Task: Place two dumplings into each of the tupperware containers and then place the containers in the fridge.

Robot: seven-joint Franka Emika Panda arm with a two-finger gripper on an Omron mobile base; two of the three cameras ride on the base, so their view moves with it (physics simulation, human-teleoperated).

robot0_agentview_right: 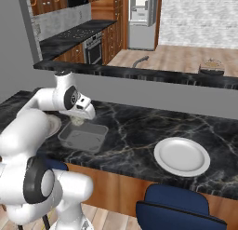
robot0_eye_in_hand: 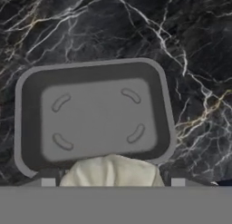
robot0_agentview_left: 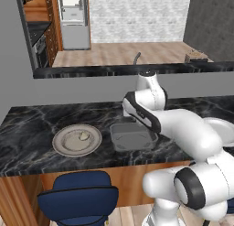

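A grey tupperware container (robot0_eye_in_hand: 97, 114) lies empty on the black marble counter, straight under my hand. A pale dumpling (robot0_eye_in_hand: 111, 171) sits between my two fingertips, and my gripper (robot0_eye_in_hand: 112, 182) is shut on it above the container's near rim. From the right base view the gripper (robot0_agentview_right: 77, 122) hangs just over the container (robot0_agentview_right: 83, 138). In the left base view the container (robot0_agentview_left: 132, 138) lies beside a round beige plate (robot0_agentview_left: 77, 140) with one dumpling (robot0_agentview_left: 84, 136) on it. The fridge (robot0_agentview_left: 73, 19) stands far back with its door open.
A white plate (robot0_agentview_right: 181, 157) lies on the counter to the right. Blue chairs (robot0_agentview_left: 77, 200) stand at the counter's front edge. A raised black ledge with a faucet (robot0_agentview_right: 141, 61) beyond it runs behind the counter.
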